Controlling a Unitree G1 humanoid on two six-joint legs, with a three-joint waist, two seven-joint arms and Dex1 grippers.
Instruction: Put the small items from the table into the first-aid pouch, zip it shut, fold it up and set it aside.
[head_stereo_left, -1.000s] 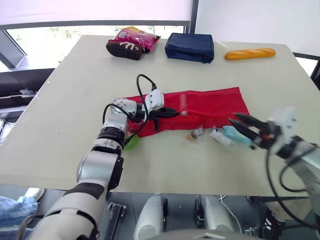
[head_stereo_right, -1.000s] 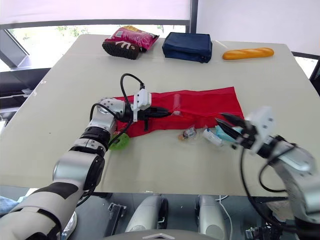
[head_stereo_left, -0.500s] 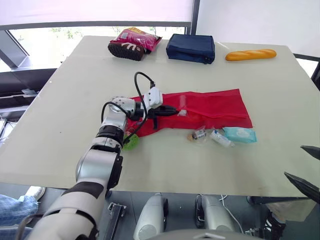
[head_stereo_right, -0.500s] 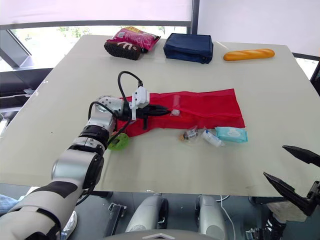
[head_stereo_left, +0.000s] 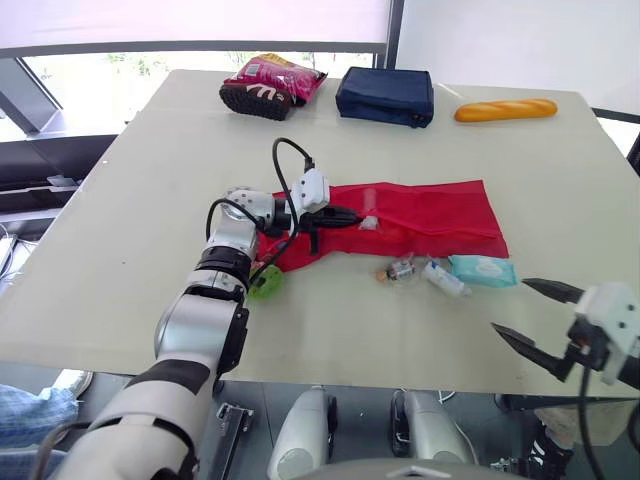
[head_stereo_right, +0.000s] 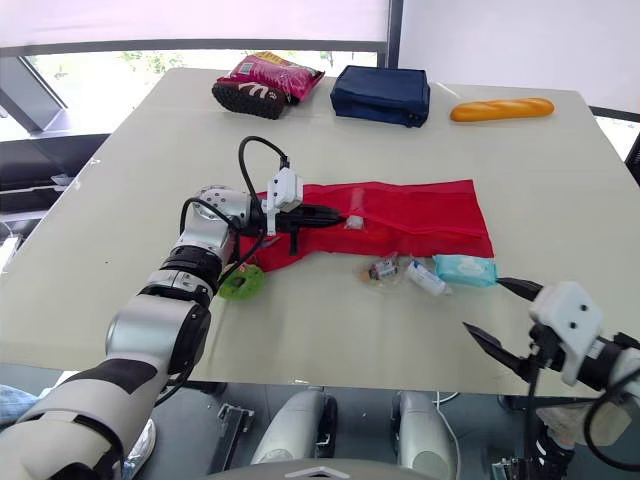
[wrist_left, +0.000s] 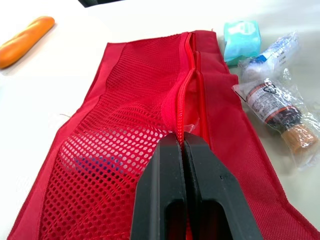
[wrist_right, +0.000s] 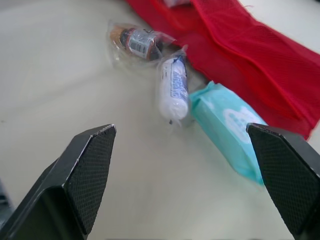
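Three small packets (head_stereo_left: 443, 278) lie along the near edge of the red pouch (head_stereo_left: 420, 212), mid-table. Our left gripper (head_stereo_left: 348, 216) pinches its zipper (wrist_left: 187, 85); our right gripper (head_stereo_left: 510, 305) gapes wide, near right. We judge an off-centre grab could skid the slick wrappers away.

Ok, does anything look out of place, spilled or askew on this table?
Nothing is spilled or damaged. The red pouch is slightly bunched where the left gripper pinches its zipper. One green item sits apart from the wrapped bottle, tube and wipes pack, by the pouch's opposite end.
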